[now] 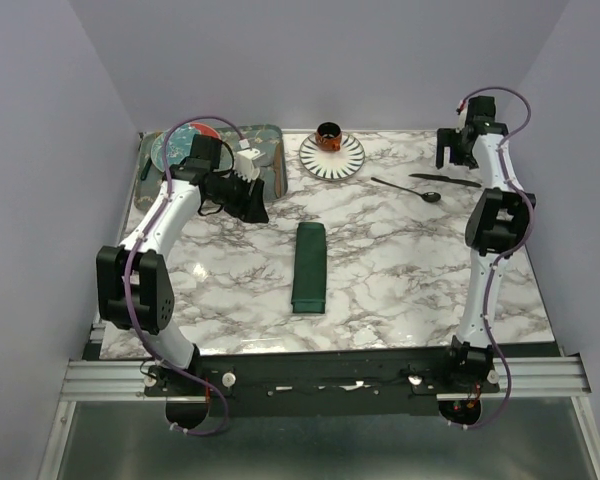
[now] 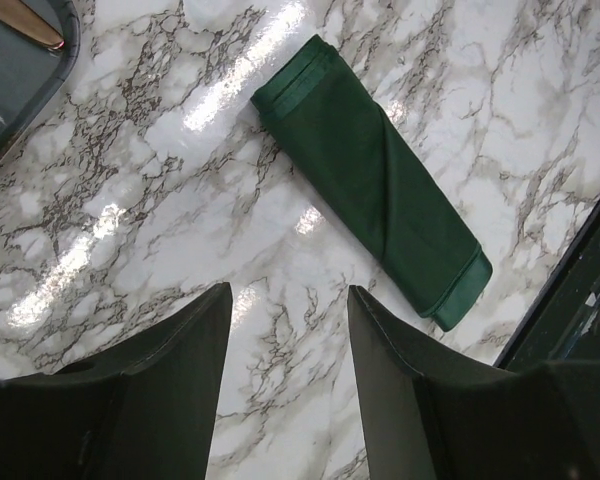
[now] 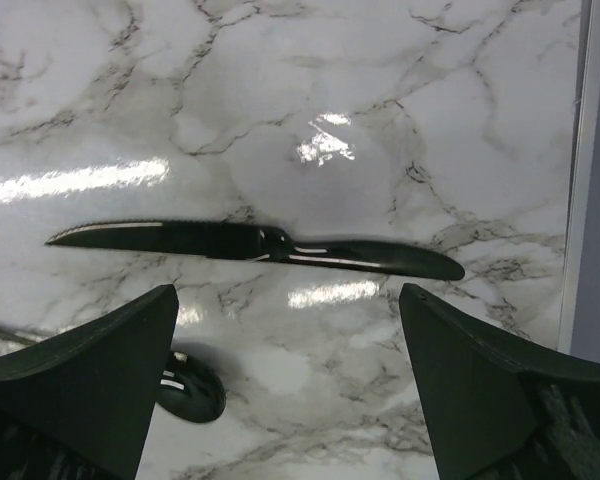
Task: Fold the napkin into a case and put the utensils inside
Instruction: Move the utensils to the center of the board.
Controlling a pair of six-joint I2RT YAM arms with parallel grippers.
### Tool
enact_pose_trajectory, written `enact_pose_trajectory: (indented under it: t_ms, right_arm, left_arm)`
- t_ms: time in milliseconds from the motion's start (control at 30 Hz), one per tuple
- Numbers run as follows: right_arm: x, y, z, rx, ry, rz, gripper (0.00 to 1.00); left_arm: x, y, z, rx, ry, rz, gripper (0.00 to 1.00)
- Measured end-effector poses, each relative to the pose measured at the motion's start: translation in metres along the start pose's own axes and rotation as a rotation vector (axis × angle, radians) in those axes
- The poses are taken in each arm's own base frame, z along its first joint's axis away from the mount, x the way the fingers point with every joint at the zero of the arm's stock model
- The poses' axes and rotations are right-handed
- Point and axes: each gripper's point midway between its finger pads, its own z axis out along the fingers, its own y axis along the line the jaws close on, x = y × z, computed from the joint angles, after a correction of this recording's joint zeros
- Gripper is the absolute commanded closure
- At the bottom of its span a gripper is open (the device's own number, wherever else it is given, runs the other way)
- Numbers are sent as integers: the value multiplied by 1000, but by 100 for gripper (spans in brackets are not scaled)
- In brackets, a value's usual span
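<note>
Handling the knife [image 3: 255,247] calls for care: it appears slim, rigid and light, lying flat on the slick marble table [image 3: 380,80], so pinch across the handle. It lies crosswise just beyond the right gripper [image 3: 288,292], whose jaws stand fully spread and empty, with a spoon [image 3: 190,392] beside. The left gripper [image 2: 290,300], jaws partly spread and empty, hovers near the folded case [image 2: 375,180] at mid-table.

White grey-veined marble tabletop [image 1: 410,280]; grey-green rectangular tray [image 1: 273,150] at its far left corner, teal round plate [image 1: 170,150] inside; black-and-white striped round plate [image 1: 348,160] just right of the tray, small orange-brown cup [image 1: 328,134] on it; slim dark spoon [image 1: 408,189] further right
</note>
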Motion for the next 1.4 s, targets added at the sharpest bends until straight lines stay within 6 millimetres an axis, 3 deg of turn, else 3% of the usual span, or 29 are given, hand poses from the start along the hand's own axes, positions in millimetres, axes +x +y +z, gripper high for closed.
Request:
enact_pose_trajectory:
  t_ms: [100, 233, 567, 900, 1000, 1167, 1400]
  right_arm:
    - [10, -2, 22, 19, 29, 29, 0]
    - [23, -7, 34, 52, 64, 40, 0]
    - [24, -49, 29, 300, 66, 31, 0]
    - [29, -66, 32, 434, 101, -58, 0]
    - [31, -64, 32, 424, 108, -72, 0]
    - [47, -44, 32, 281, 176, -135, 0]
    - [89, -5, 7, 83, 331, -250, 0]
  left_arm:
    - [-2, 3, 1, 13, 9, -20, 40]
    - [-6, 4, 3, 28, 16, -41, 40]
    - [-19, 10, 6, 33, 12, -79, 40]
    - [-34, 17, 8, 27, -4, -94, 40]
    - [-33, 18, 10, 28, 1, -105, 40]
    - [-33, 19, 11, 29, 4, -110, 40]
    - [-38, 20, 10, 27, -5, -102, 40]
